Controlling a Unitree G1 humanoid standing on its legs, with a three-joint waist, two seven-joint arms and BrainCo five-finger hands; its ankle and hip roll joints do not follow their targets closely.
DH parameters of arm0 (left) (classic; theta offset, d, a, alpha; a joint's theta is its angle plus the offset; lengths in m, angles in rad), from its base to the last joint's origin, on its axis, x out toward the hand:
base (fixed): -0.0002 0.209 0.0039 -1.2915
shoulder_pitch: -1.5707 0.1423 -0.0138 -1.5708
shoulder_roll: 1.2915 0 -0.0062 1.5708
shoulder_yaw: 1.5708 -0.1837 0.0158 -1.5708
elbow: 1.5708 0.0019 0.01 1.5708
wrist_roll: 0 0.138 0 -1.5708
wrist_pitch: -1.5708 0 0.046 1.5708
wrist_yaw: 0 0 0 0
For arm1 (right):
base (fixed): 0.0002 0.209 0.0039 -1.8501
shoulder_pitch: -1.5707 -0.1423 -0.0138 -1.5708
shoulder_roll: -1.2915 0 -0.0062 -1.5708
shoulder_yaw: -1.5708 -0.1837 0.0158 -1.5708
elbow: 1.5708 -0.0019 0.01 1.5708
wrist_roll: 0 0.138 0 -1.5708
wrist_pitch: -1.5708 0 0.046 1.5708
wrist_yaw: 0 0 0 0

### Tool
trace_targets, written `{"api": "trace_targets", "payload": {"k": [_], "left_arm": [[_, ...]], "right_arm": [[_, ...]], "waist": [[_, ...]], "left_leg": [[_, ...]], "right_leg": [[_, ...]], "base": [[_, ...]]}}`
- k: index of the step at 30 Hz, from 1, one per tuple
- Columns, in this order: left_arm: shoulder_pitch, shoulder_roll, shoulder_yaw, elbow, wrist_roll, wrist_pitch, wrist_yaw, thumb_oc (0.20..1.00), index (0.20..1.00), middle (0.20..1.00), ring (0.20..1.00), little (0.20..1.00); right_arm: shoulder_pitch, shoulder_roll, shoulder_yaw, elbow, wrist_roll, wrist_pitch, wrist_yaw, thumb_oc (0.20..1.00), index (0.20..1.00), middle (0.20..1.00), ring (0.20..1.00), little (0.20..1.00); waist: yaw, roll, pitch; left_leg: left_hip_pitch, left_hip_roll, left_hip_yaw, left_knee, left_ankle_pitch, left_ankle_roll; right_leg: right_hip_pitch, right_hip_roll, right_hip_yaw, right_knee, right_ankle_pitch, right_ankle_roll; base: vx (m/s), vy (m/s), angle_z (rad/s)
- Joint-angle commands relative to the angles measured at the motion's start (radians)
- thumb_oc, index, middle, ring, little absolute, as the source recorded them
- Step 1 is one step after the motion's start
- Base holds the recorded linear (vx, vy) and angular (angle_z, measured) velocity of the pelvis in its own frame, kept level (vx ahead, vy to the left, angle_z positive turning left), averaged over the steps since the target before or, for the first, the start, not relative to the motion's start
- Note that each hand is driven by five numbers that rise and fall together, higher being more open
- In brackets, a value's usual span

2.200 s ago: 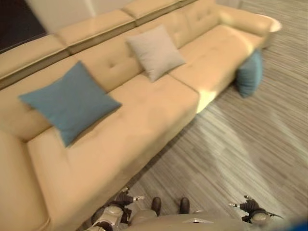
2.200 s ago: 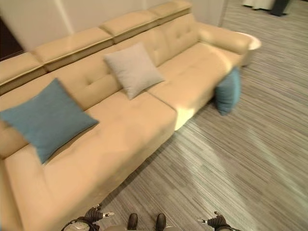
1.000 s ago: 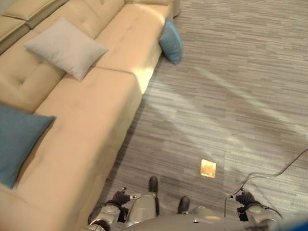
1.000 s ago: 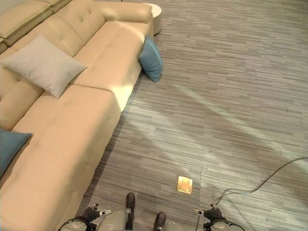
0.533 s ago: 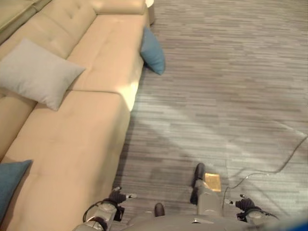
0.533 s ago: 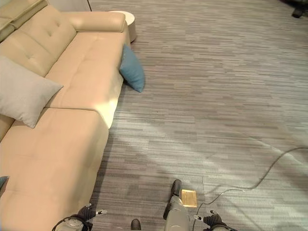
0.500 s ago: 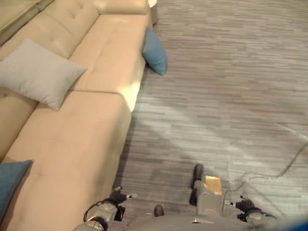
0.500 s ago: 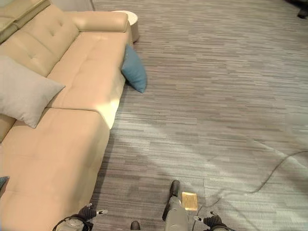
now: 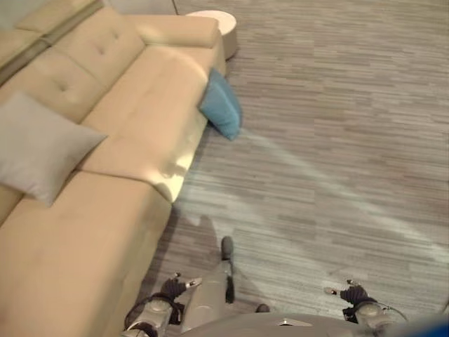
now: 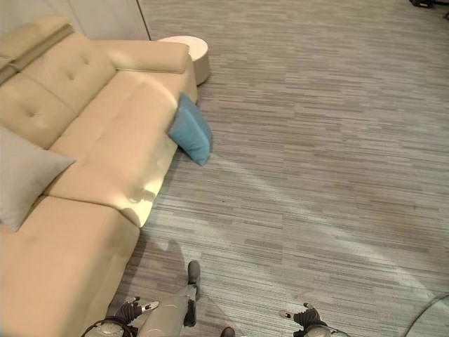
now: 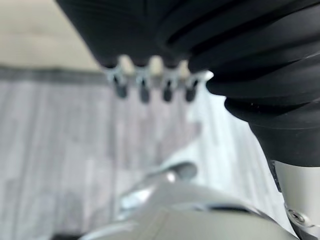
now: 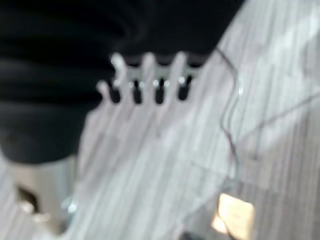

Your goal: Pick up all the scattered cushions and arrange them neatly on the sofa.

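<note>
Cushions first: neither hand has one. The left hand (image 9: 172,286) hangs low beside the sofa front, its fingers (image 11: 143,89) straight and relaxed, holding nothing. The right hand (image 10: 302,317) hangs over bare floor (image 10: 316,175), fingers (image 12: 159,89) likewise loose and empty. Out ahead, the blue cushion (image 10: 189,137) stands on the floor, leaning against the front edge of the beige sofa (image 10: 105,140). The grey cushion (image 9: 38,147) rests on the sofa seat, propped against the backrest. A round pale side table (image 10: 191,49) sits just past the sofa's armrest.
</note>
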Motion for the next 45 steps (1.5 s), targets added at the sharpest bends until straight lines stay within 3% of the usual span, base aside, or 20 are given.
{"api": "trace_targets", "payload": {"k": [1,4,5,6,7,8,9,13,17,20,24,26,28,31,32,37,40,42,43,45], "left_arm": [[0.011,-0.013,-0.001,0.044,-0.006,0.003,0.001,1.0,1.0,1.0,1.0,1.0],[0.008,-0.003,0.003,0.042,-0.008,0.008,-0.001,1.0,1.0,1.0,1.0,1.0],[0.003,0.007,0.003,0.036,-0.014,0.01,0.003,1.0,1.0,1.0,1.0,1.0],[0.003,0.007,0.003,0.036,-0.014,0.01,0.003,1.0,1.0,1.0,1.0,1.0],[0.0,0.011,0.0,0.031,-0.017,0.007,0.001,1.0,1.0,1.0,1.0,1.0],[0.0,0.011,0.0,0.031,-0.017,0.007,0.001,1.0,1.0,1.0,1.0,1.0],[-0.005,0.011,-0.004,0.032,-0.008,0.005,0.0,1.0,1.0,1.0,1.0,1.0],[-0.021,0.017,-0.003,0.041,0.005,-0.002,0.005,1.0,1.0,1.0,1.0,1.0],[-0.013,0.002,0.003,0.056,0.01,-0.007,0.008,1.0,1.0,1.0,1.0,1.0],[-0.013,-0.008,0.007,0.053,-0.011,-0.006,0.002,1.0,1.0,1.0,1.0,1.0],[-0.023,-0.004,0.0,0.033,-0.027,0.004,0.007,1.0,1.0,1.0,1.0,1.0],[-0.028,-0.006,-0.006,0.03,-0.036,0.003,0.005,1.0,1.0,1.0,1.0,1.0],[-0.022,-0.008,-0.008,0.033,-0.031,0.001,0.005,1.0,1.0,1.0,1.0,1.0],[-0.011,-0.001,0.013,0.031,-0.047,0.003,0.008,1.0,1.0,1.0,1.0,1.0],[-0.005,0.0,0.024,0.036,-0.06,-0.002,0.009,1.0,1.0,1.0,1.0,1.0],[0.012,0.008,0.052,0.05,-0.076,-0.003,0.011,1.0,1.0,1.0,1.0,1.0],[0.017,0.018,0.064,0.042,-0.083,-0.002,0.008,1.0,1.0,1.0,1.0,1.0],[0.012,0.032,0.063,0.034,-0.086,0.002,0.01,1.0,1.0,1.0,1.0,1.0],[0.012,0.036,0.064,0.034,-0.091,-0.001,0.013,1.0,1.0,1.0,1.0,1.0],[0.005,0.034,0.063,0.032,-0.088,-0.006,0.015,1.0,1.0,1.0,1.0,1.0]], "right_arm": [[0.029,-0.048,-0.02,-0.029,-0.032,-0.001,-0.004,1.0,1.0,1.0,1.0,1.0],[0.022,-0.049,-0.026,-0.025,-0.043,0.003,0.011,1.0,1.0,1.0,1.0,1.0],[0.014,-0.057,-0.035,-0.029,-0.047,0.007,0.017,1.0,1.0,1.0,1.0,1.0],[0.014,-0.058,-0.034,-0.029,-0.048,0.007,0.017,1.0,1.0,1.0,1.0,1.0],[0.012,-0.062,-0.038,-0.022,-0.05,0.008,0.018,1.0,1.0,1.0,1.0,1.0],[0.012,-0.062,-0.038,-0.022,-0.05,0.008,0.019,1.0,1.0,1.0,1.0,1.0],[0.007,-0.064,-0.039,-0.028,-0.045,0.006,0.018,1.0,1.0,1.0,1.0,1.0],[0.006,-0.063,-0.035,-0.022,-0.042,0.01,0.019,1.0,1.0,1.0,1.0,1.0],[0.02,-0.058,-0.032,-0.022,-0.041,0.006,0.023,1.0,1.0,1.0,1.0,1.0],[0.017,-0.059,-0.034,-0.02,-0.022,-0.009,0.017,1.0,1.0,1.0,1.0,1.0],[0.02,-0.062,-0.033,-0.024,0.014,-0.012,0.001,1.0,1.0,1.0,1.0,1.0],[0.025,-0.063,-0.033,-0.025,0.024,-0.009,0.0,1.0,1.0,1.0,1.0,1.0],[0.025,-0.066,-0.029,-0.035,0.023,-0.014,-0.005,1.0,1.0,1.0,1.0,1.0],[0.027,-0.064,-0.023,-0.032,0.015,-0.009,-0.014,1.0,1.0,1.0,1.0,1.0],[0.024,-0.059,-0.021,-0.032,0.011,-0.009,-0.007,1.0,1.0,1.0,1.0,1.0],[0.024,-0.039,-0.014,-0.039,-0.011,-0.012,0.005,1.0,1.0,1.0,1.0,1.0],[0.017,-0.039,-0.015,-0.039,-0.027,-0.007,0.016,1.0,1.0,1.0,1.0,1.0],[0.007,-0.042,-0.012,-0.052,-0.023,-0.01,0.021,1.0,1.0,1.0,1.0,1.0],[0.005,-0.039,-0.01,-0.056,-0.022,-0.009,0.022,1.0,1.0,1.0,1.0,1.0],[0.0,-0.041,-0.002,-0.063,-0.021,-0.01,0.027,1.0,1.0,1.0,1.0,1.0]], "waist": [[0.068,0.049,-0.026],[0.06,0.048,-0.026],[0.037,0.075,-0.01],[0.035,0.073,-0.008],[0.02,0.086,-0.001],[0.017,0.086,0.002],[0.002,0.081,0.012],[-0.037,0.06,0.018],[-0.049,0.047,-0.006],[-0.05,0.043,-0.011],[-0.022,0.018,0.022],[-0.007,0.016,0.031],[0.011,0.017,0.026],[0.049,0.034,0.022],[0.052,0.033,0.012],[0.078,0.005,-0.017],[0.092,0.006,-0.025],[0.067,0.034,-0.01],[0.064,0.046,-0.007],[0.038,0.044,0.004]], "left_leg": [[0.135,0.054,-0.049,0.083,-0.088,-0.013],[0.204,0.032,-0.037,0.081,-0.142,0.043],[0.291,0.04,-0.022,0.052,-0.18,0.073],[0.293,0.037,-0.023,0.052,-0.18,0.073],[0.342,0.045,-0.027,0.027,-0.199,0.068],[0.346,0.045,-0.03,0.026,-0.2,0.068],[0.386,0.045,-0.04,0.018,-0.228,0.054],[0.453,0.039,-0.093,0.001,-0.276,0.018],[0.481,0.055,-0.116,0.02,-0.311,-0.007],[0.396,0.111,-0.115,0.238,-0.24,-0.056],[0.219,0.189,-0.067,0.582,-0.143,-0.05],[0.152,0.191,-0.031,0.551,-0.167,-0.041],[0.11,0.156,0.011,0.356,-0.18,-0.033],[0.086,0.144,0.043,0.153,-0.07,-0.054],[0.11,0.138,0.029,0.116,-0.083,-0.05],[0.164,0.087,-0.017,0.126,-0.144,-0.013],[0.229,0.061,-0.018,0.096,-0.184,0.034],[0.284,0.057,-0.04,0.076,-0.206,0.07],[0.326,0.056,-0.049,0.051,-0.222,0.075],[0.369,0.046,-0.088,0.025,-0.231,0.056]], "right_leg": [[-0.072,-0.088,0.05,0.165,-0.008,0.057],[-0.181,-0.167,0.054,0.452,0.091,0.125],[-0.309,-0.259,-0.021,0.646,0.206,0.139],[-0.309,-0.263,-0.022,0.652,0.202,0.14],[-0.355,-0.295,-0.082,0.619,0.176,0.119],[-0.35,-0.296,-0.085,0.619,0.174,0.119],[-0.374,-0.296,-0.09,0.498,0.145,0.106],[-0.446,-0.264,0.041,0.208,0.235,0.134],[-0.415,-0.243,0.067,0.171,0.249,0.126],[-0.359,-0.219,0.03,0.156,0.217,0.086],[-0.248,-0.175,-0.023,0.105,0.15,0.01],[-0.198,-0.159,-0.041,0.079,0.12,0.007],[-0.161,-0.145,-0.049,0.069,0.091,0.022],[-0.114,-0.114,-0.059,0.068,0.062,0.027],[-0.114,-0.11,-0.052,0.077,0.052,0.034],[-0.097,-0.144,-0.039,0.182,0.02,0.062],[-0.17,-0.218,-0.048,0.4,0.094,0.118],[-0.281,-0.237,-0.011,0.622,0.174,0.128],[-0.336,-0.267,-0.027,0.635,0.167,0.117],[-0.372,-0.242,0.01,0.459,0.138,0.099]], "base": [[0.53,0.156,-1.68],[0.35,0.172,-0.57],[0.28,0.153,0.13],[0.36,0.076,0.26],[0.17,-0.03,0.3],[0.35,-0.142,0.18],[0.28,-0.183,0.38],[0.38,-0.239,0.23],[0.32,-0.227,0.55],[0.27,-0.31,0.55],[0.21,-0.335,0.53],[0.29,-0.186,0.5],[0.37,-0.051,0.44],[0.32,0.024,-0.12],[0.27,0.041,-0.19],[0.3,0.064,-0.47],[0.27,0.159,-0.22],[0.32,0.15,0.23],[0.32,-0.004,0.73],[0.45,-0.21,0.58]]}}
